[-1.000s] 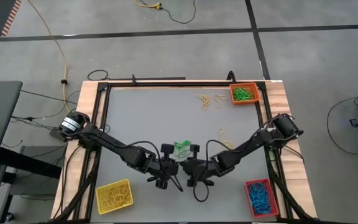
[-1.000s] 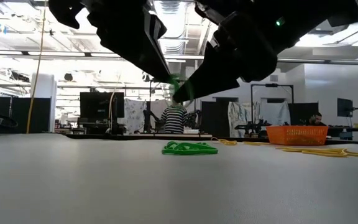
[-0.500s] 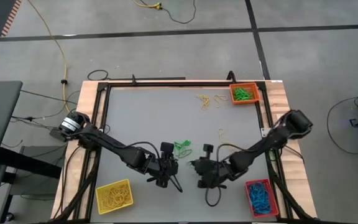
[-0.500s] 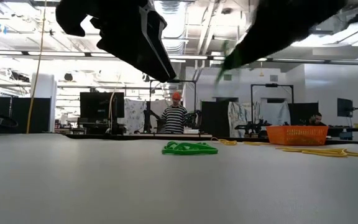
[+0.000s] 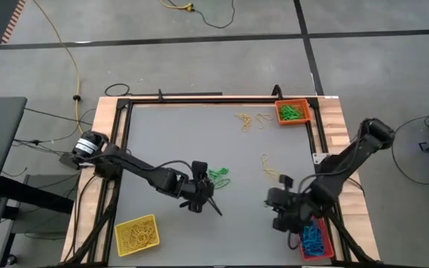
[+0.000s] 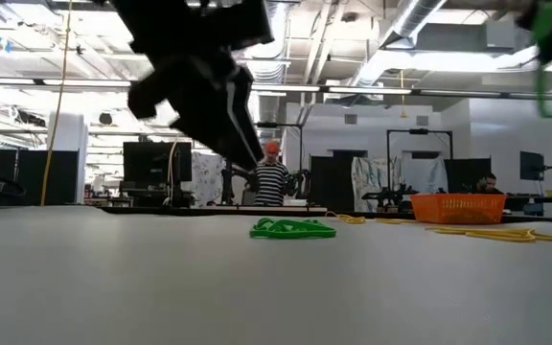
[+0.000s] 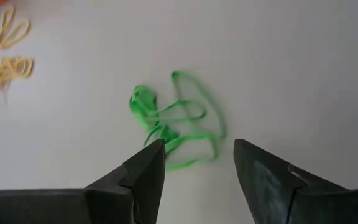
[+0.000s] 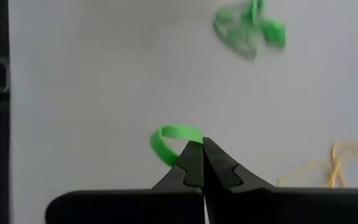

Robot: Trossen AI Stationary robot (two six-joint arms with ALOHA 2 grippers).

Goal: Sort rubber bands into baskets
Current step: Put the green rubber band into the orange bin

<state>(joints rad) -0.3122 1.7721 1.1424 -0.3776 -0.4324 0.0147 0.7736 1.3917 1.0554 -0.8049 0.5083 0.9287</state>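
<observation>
Green rubber bands (image 7: 176, 124): thin, limp tangled loops on smooth grey bench (image 5: 170, 141), mid-bench, just ahead of left gripper (image 7: 197, 163), fingers apart. Likely light, springy, prone to snag; best pinched at one strand. Right gripper (image 8: 202, 158) pinched shut on one green band (image 8: 169, 140), near blue-filled basket (image 5: 315, 237).

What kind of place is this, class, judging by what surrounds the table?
Probably a robotics lab or workshop: beyond the table stand dark monitors on benches, exposed ceiling ducts run overhead, and a person in a striped top works at the back.
</observation>
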